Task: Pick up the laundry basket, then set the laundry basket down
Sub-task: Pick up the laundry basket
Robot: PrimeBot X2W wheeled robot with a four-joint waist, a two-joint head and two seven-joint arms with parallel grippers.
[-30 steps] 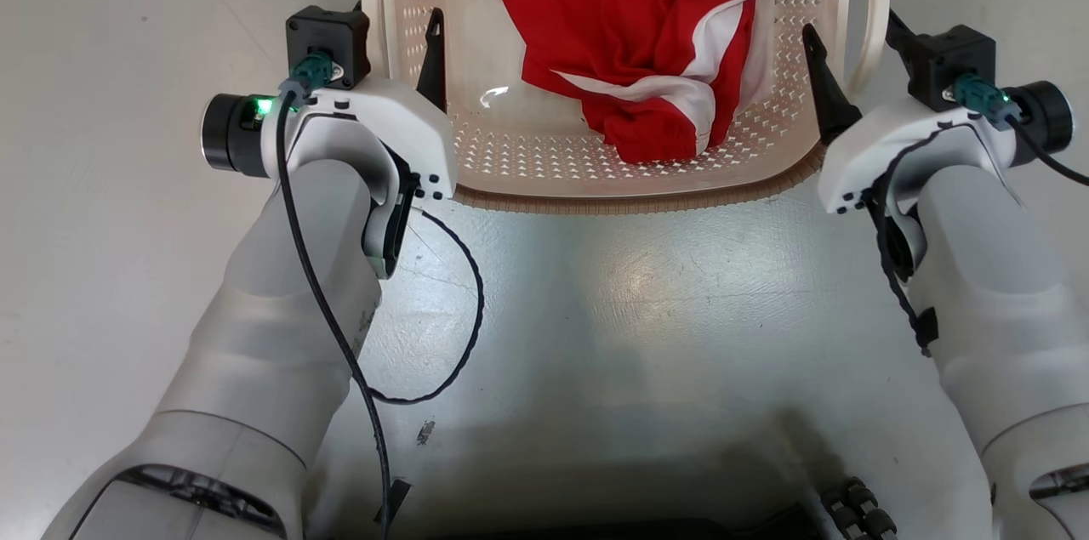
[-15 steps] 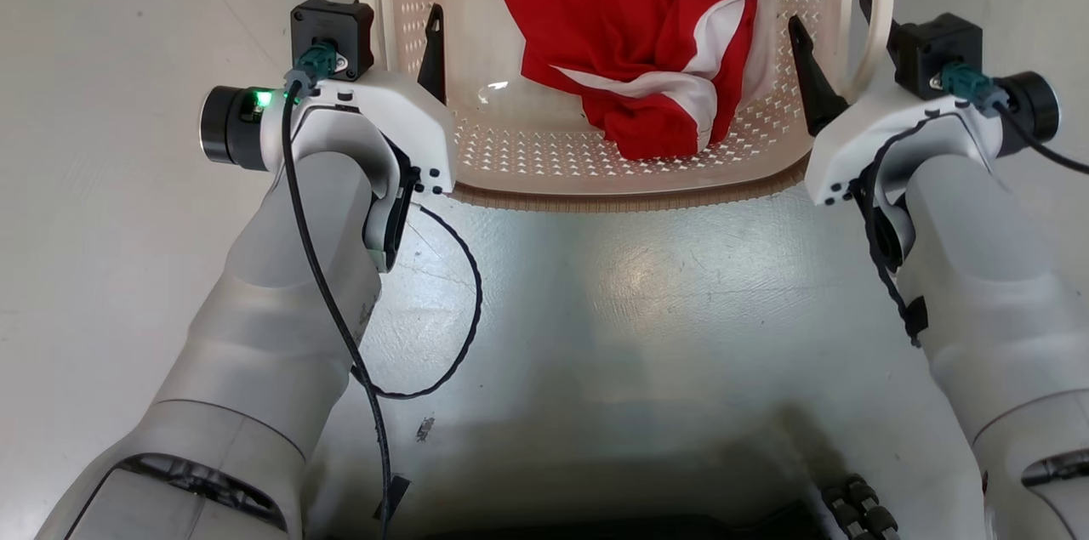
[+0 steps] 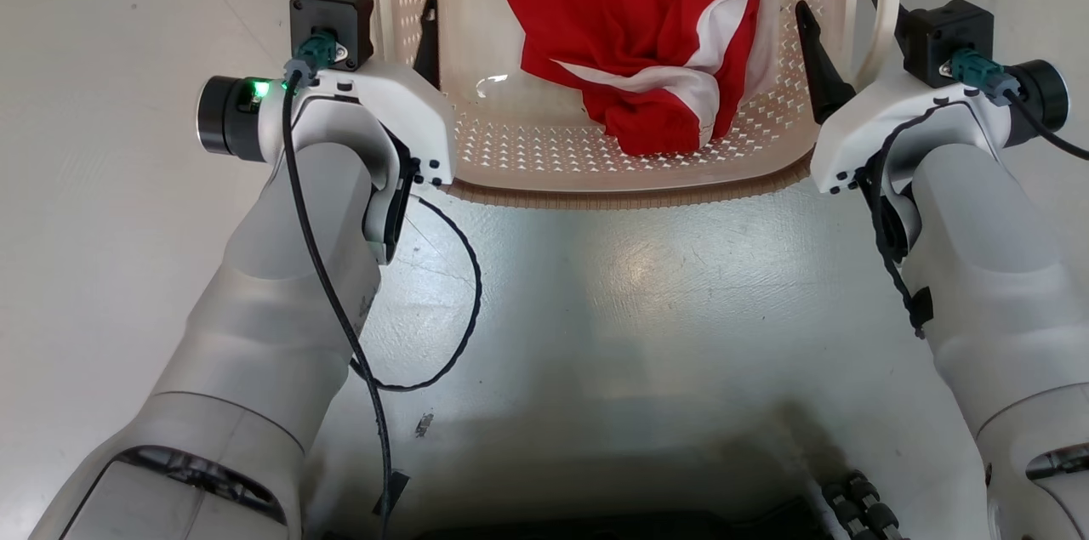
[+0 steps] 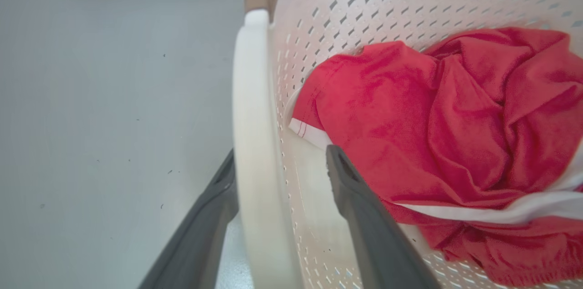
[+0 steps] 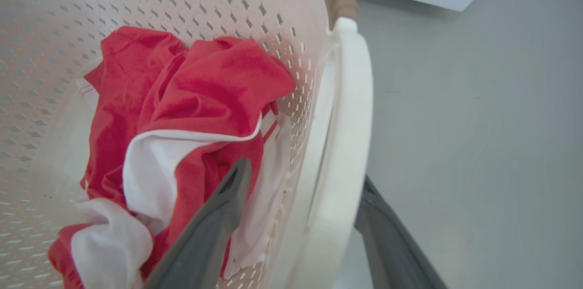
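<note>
— Where is our target?

— The cream-white, brown-rimmed, perforated plastic laundry basket [image 3: 630,198] sits on the glossy grey floor [image 3: 595,285] at twelve o'clock from us. A crumpled red-and-white garment [image 3: 647,13] lies inside it.

— And our grippers?

— Both are spread wide and neither is pinching anything yet. Our left gripper [image 4: 282,161], at ten o'clock, straddles the white left loop handle [image 4: 255,143], with one finger inside the wall and one outside. Our right gripper [image 5: 303,175], at two o'clock, straddles the white right loop handle [image 5: 346,120] the same way.

— So do we close next?

— We judge so. We should close both sides together and seat each handle deep between the fingers. We should also keep the cloth out of the right pinch, then raise both arms evenly so that the basket rides level.
</note>
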